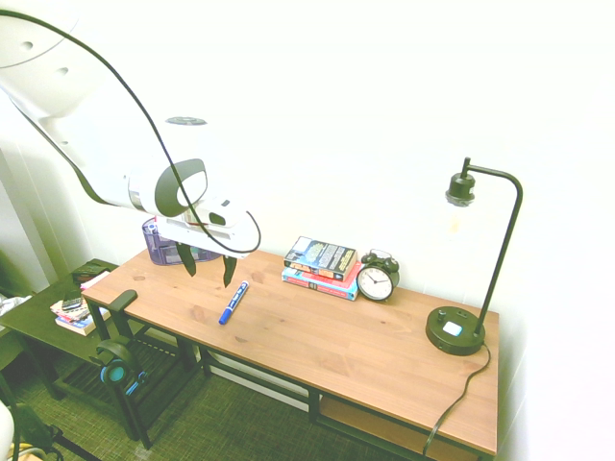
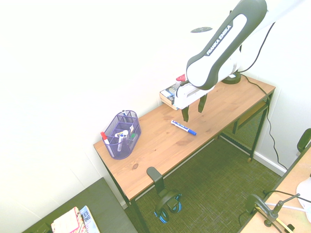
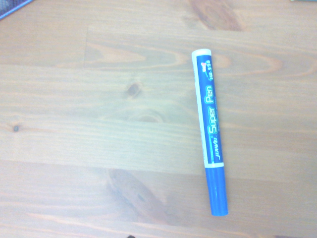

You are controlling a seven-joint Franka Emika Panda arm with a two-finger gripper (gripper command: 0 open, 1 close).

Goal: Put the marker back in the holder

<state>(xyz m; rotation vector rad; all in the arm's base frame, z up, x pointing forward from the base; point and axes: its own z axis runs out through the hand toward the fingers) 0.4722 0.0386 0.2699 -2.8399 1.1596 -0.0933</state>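
The blue marker with a white label lies flat on the wooden desk, also seen as the marker and the marker close up. My gripper hangs open above the desk, a little above and to the holder's side of the marker, holding nothing; the same gripper shows with its dark fingers spread. The purple mesh holder stands at the desk's end near the wall with a few pens in it. From the first exterior view the holder is partly hidden behind my arm.
A stack of books, a black alarm clock and a black desk lamp stand along the wall side. Headphones hang from a hook at the desk's front edge. A low side table with books sits beyond the holder end.
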